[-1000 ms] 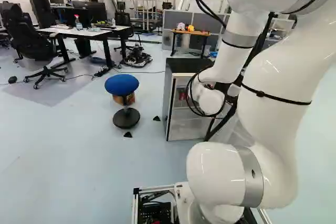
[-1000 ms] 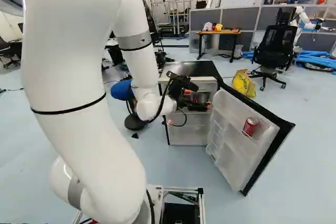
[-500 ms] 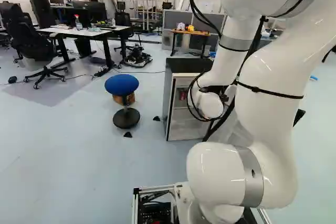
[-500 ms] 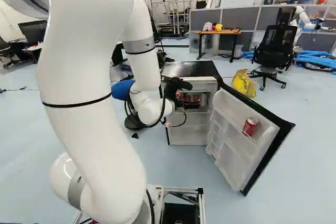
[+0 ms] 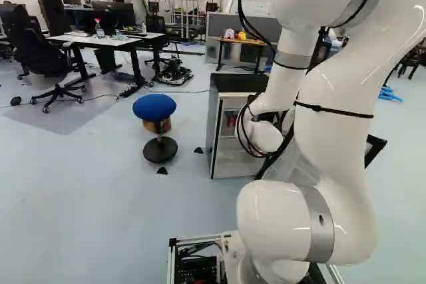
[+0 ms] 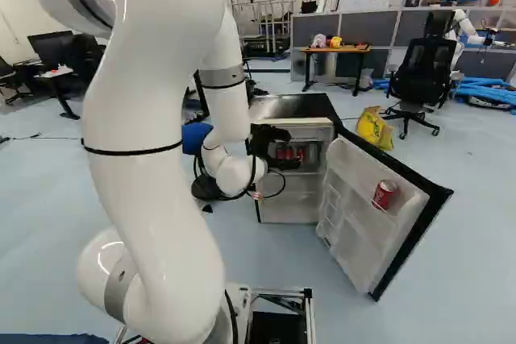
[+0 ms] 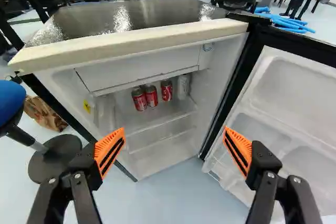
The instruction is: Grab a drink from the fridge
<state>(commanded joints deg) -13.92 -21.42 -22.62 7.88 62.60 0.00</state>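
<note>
The right base view shows the claw (image 6: pixel 274 147) near the open fridge (image 6: pixel 294 105). In the wrist view, its fingers (image 7: pixel 108 147) are wide apart. Ahead, inside the fridge, three red cans (image 7: pixel 151 96) and one silver can (image 7: pixel 182 86) stand up tall on a shelf (image 7: pixel 155 118), tops up.

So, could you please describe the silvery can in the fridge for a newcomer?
Find the open, dark-topped fridge. On its shelf stand three red cans. The silvery can ends their row on the hinge side, the only one not red.

Glossy black fridge top (image 7: pixel 147 14), shiny metal cans (image 7: pixel 139 98), blue cloth stool (image 7: pixel 10 101)
</note>
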